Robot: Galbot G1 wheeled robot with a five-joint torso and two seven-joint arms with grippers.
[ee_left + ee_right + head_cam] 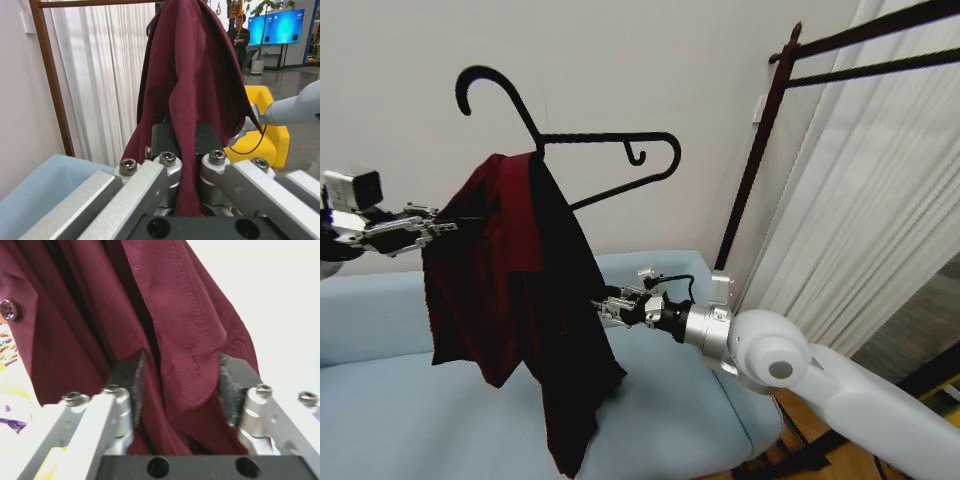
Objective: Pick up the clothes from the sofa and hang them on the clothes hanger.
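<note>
Shirt (515,290) hangs with its long axis vertical off hanger (605,140), above sofa (380,410). Left claw (438,226) pinches its upper edge at 9 o'clock; right claw (608,308), spread, straddles an edge fold at 3 o'clock, nearer rack (760,150)

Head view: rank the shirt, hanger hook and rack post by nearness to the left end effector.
1. Shirt, gripped by the left end effector.
2. Hanger hook, above it.
3. Rack post, far right.
Right end effector sits open around the shirt's other edge.
</note>
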